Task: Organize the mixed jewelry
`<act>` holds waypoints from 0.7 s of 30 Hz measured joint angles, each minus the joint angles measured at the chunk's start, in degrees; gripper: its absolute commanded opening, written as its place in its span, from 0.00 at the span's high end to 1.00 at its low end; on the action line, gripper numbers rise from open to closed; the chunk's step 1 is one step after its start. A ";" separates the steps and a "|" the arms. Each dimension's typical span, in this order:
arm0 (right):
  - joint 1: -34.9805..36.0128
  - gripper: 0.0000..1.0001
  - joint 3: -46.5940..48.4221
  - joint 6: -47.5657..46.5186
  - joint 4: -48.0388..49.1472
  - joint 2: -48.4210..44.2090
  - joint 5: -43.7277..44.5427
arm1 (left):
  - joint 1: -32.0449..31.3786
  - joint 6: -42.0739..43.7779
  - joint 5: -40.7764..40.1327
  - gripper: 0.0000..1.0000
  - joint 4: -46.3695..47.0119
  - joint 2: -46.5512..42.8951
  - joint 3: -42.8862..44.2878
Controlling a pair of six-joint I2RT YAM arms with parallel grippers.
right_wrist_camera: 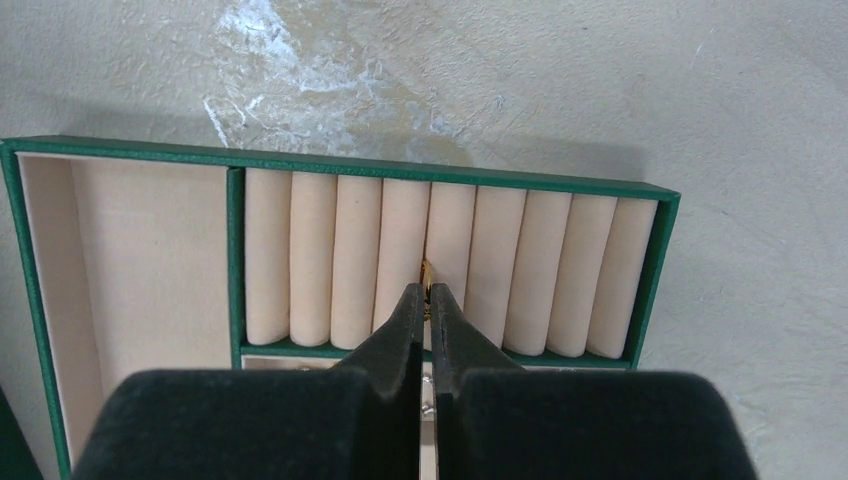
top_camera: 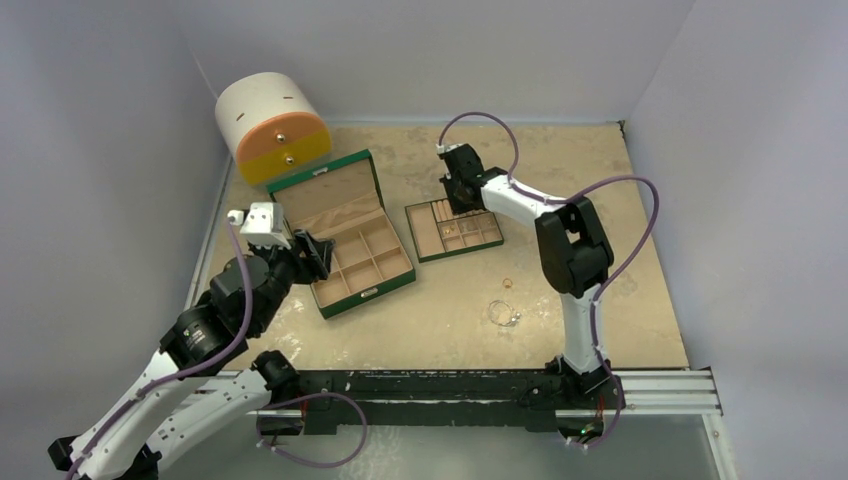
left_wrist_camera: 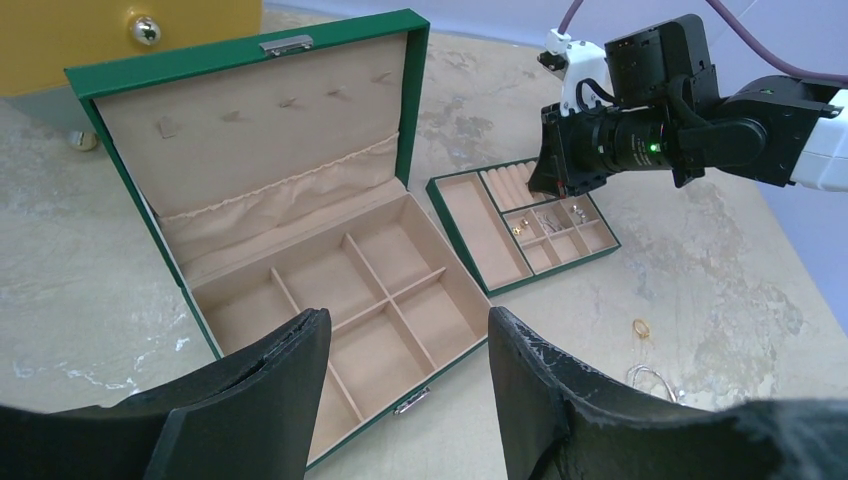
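Roughly midway: the right fingers (right_wrist_camera: pixel 395 330), nearly closed, pinch one gold ring (right_wrist_camera: pixel 426 272) over the ring rolls (right_wrist_camera: pixel 315 260) of the green tray (right_wrist_camera: pixel 400 170). A few small pieces (left_wrist_camera: pixel 520 230), count unclear, sit inside it. Near the tray on the tabletop (top_camera: pixel 600 200) lie one loose ring (top_camera: pixel 507 283) and one wire hoop (top_camera: pixel 503 314). The left fingers (left_wrist_camera: pixel 270 390) are open, empty.

No legible text, labels, brands, numbers or signs on anything in any view.
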 measured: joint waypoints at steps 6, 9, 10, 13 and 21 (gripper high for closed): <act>-0.26 1.00 0.39 0.46 0.94 1.18 0.07 | 0.76 0.09 0.35 0.41 0.02 0.33 -0.11; -0.37 1.00 0.61 0.68 1.36 1.62 0.13 | 1.29 0.20 0.70 0.41 0.02 0.66 -0.11; -0.42 1.00 0.72 0.79 1.53 1.77 0.13 | 1.51 0.33 0.85 0.41 0.02 0.79 -0.11; -0.68 1.00 0.72 1.11 2.08 1.92 -0.02 | 2.19 0.50 1.53 0.41 0.04 1.18 -0.11; -0.94 0.88 0.48 1.79 2.60 1.84 -0.96 | 3.72 0.92 3.06 0.41 0.13 1.66 -0.33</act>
